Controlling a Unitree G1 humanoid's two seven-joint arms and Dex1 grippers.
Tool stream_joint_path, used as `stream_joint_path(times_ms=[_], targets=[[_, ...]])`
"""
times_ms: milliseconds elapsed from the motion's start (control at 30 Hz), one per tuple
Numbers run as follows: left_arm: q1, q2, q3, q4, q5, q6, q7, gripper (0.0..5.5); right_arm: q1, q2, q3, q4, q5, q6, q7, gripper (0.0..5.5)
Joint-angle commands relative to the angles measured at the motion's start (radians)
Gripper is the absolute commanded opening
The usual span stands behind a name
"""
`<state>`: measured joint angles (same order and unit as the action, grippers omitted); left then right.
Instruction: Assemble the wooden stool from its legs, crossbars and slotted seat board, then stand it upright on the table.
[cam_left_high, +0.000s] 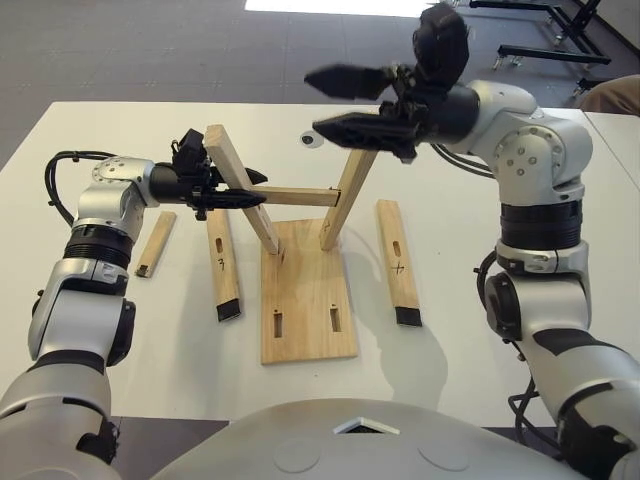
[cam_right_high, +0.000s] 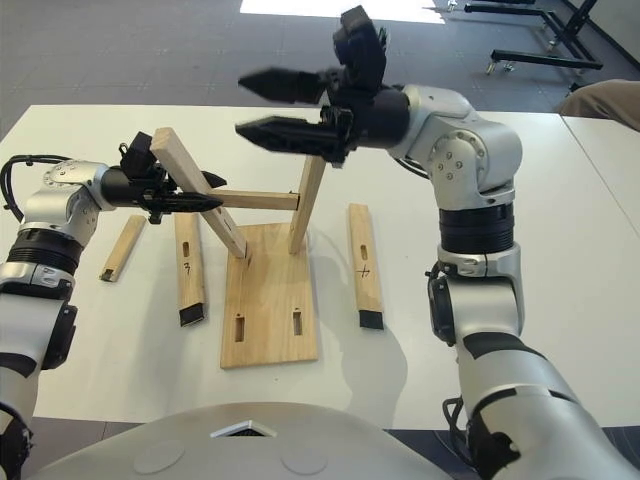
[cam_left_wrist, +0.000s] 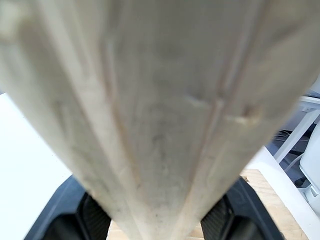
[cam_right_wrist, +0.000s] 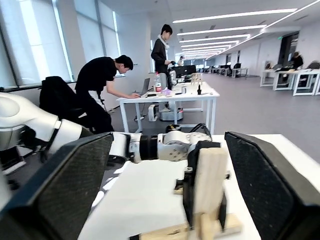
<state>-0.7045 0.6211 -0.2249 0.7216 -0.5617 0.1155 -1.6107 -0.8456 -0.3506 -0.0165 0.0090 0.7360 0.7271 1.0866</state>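
- Tipping is the main risk: the left leg (cam_left_high: 240, 190) leans steeply and only the left claw (cam_left_high: 232, 192), clamped on it, steadies it; a twist or slack grip could topple the joined frame
- The right claw (cam_left_high: 342, 102) hangs wide apart and holding nothing just above the right leg (cam_left_high: 345, 195); closing off-centre could knock that leg and strain the crossbar (cam_left_high: 298, 196) joint
- I cannot tell whether the leg feet sit fully home in the seat board (cam_left_high: 305, 300)
- The board is pale wood, flat at mid counter (cam_left_high: 480, 330), with two empty slots (cam_left_high: 278, 323) at its near end
- A spare leg (cam_left_high: 222, 265) and a second spare leg (cam_left_high: 397, 262), both dark-tipped, flank it; a spare crossbar (cam_left_high: 155, 243) lies far left
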Motion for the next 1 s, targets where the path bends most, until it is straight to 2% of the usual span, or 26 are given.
stream_joint_path(times_ms=[33, 200, 267, 800, 1000], targets=[[0.066, 0.008, -0.052, 0.001, 0.054, 0.014, -0.003, 2.02, 0.028, 0.019, 0.105, -0.134, -0.237, -0.205, -0.158, 4.08], [0.068, 0.016, -0.054, -0.007, 0.050, 0.021, -0.003, 2.02, 0.185, 0.016, 0.340, -0.244, -0.551, -0.420, -0.286, 4.08], [0.069, 0.020, -0.053, -0.011, 0.049, 0.026, -0.004, 2.02, 0.227, 0.005, 0.398, -0.249, -0.641, -0.472, -0.312, 4.08], [0.067, 0.035, -0.062, -0.023, 0.046, 0.037, -0.003, 2.02, 0.257, -0.001, 0.519, -0.169, -1.100, -0.668, -0.518, 4.08], [0.062, 0.031, -0.064, -0.021, 0.049, 0.035, -0.004, 2.02, 0.282, -0.055, 0.607, -0.110, -1.175, -0.582, -0.358, 4.08]])
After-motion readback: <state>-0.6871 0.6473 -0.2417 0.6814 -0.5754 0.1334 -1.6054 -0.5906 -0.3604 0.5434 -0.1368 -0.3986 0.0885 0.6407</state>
